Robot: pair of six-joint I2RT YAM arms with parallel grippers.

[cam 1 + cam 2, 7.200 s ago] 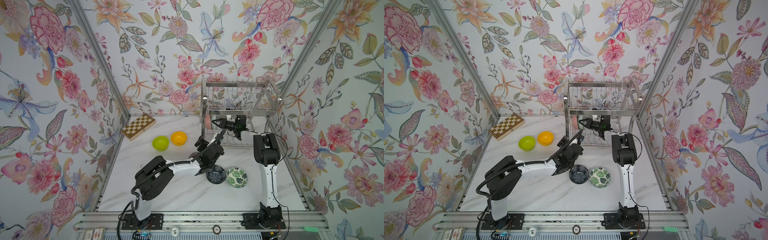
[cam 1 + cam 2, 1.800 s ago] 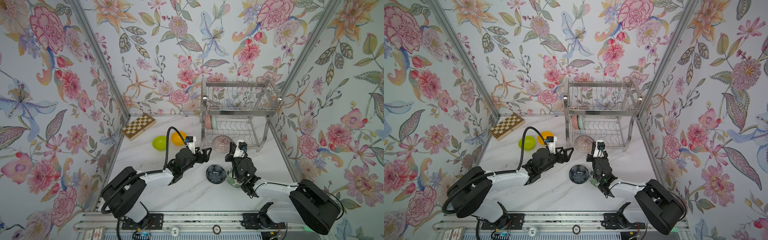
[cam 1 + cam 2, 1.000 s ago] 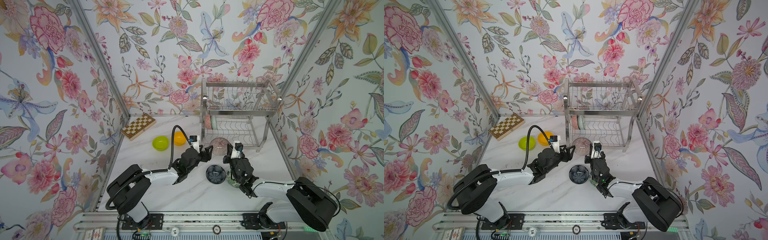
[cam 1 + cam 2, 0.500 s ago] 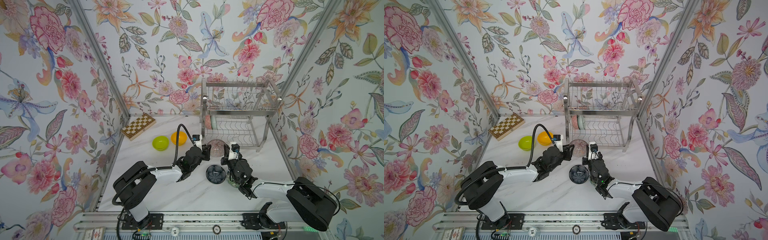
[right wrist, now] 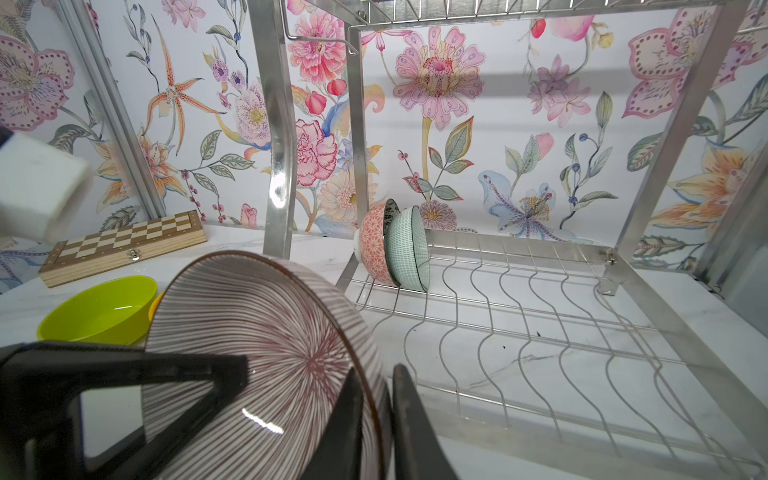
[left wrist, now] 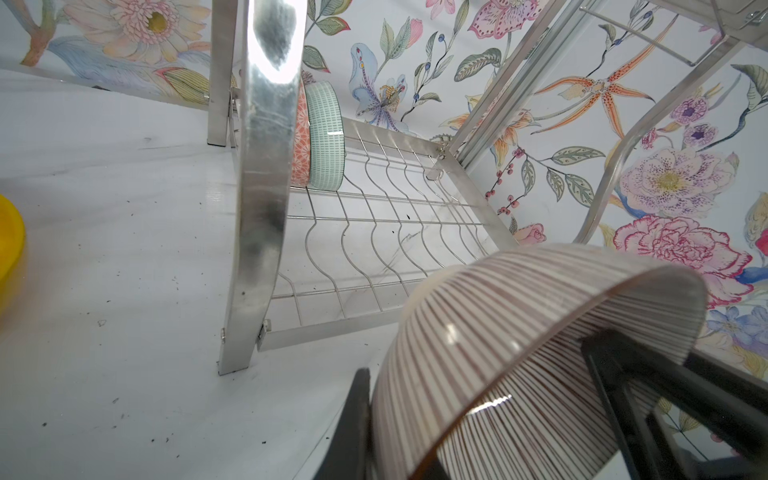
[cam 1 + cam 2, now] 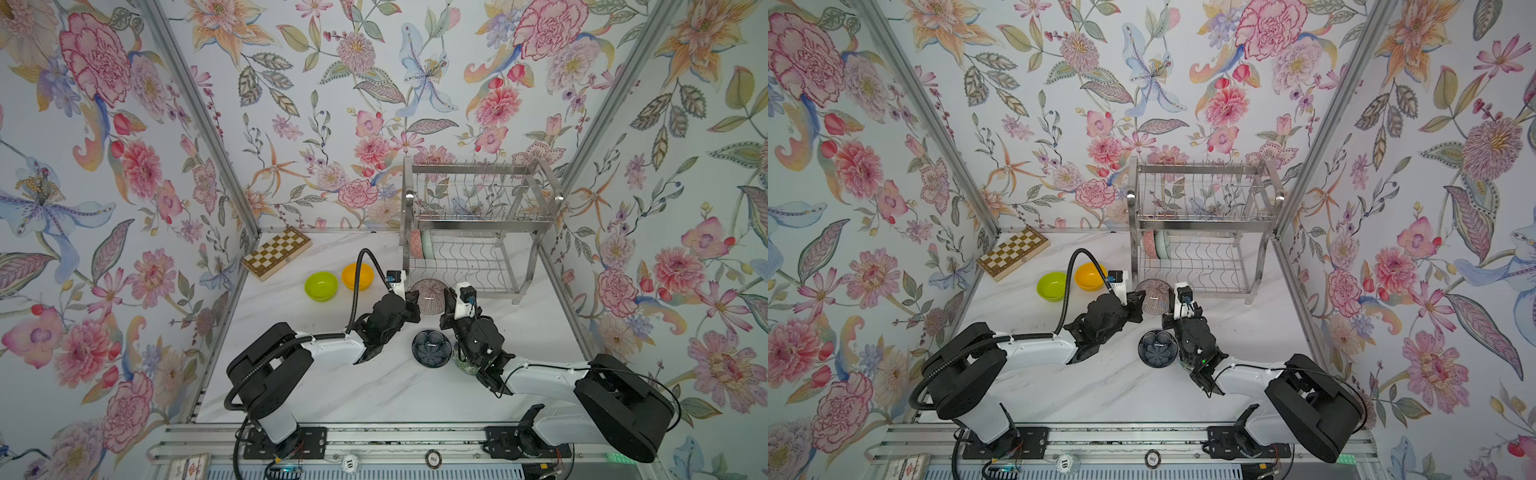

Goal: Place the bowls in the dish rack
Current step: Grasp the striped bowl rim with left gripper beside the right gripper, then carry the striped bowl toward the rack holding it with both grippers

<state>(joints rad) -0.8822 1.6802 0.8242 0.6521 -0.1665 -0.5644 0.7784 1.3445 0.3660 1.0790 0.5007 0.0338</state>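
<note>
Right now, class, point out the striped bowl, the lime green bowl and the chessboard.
striped bowl (image 5: 291, 324), right wrist view, on its patterned inside.
lime green bowl (image 7: 321, 286), in a top view, middle of its inside.
chessboard (image 7: 276, 252), in a top view, middle of its chequered top.

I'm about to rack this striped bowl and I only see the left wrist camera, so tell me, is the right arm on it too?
Observer: Yes, the right fingers straddle the rim of the pink-striped bowl, one finger inside it.
Operator: Any bowls close by?
Observer: A navy flower-patterned bowl sits upright, right below the held one in a top view.
Operator: Others waiting?
Observer: A lime green bowl beside the orange-yellow bowl.
</note>
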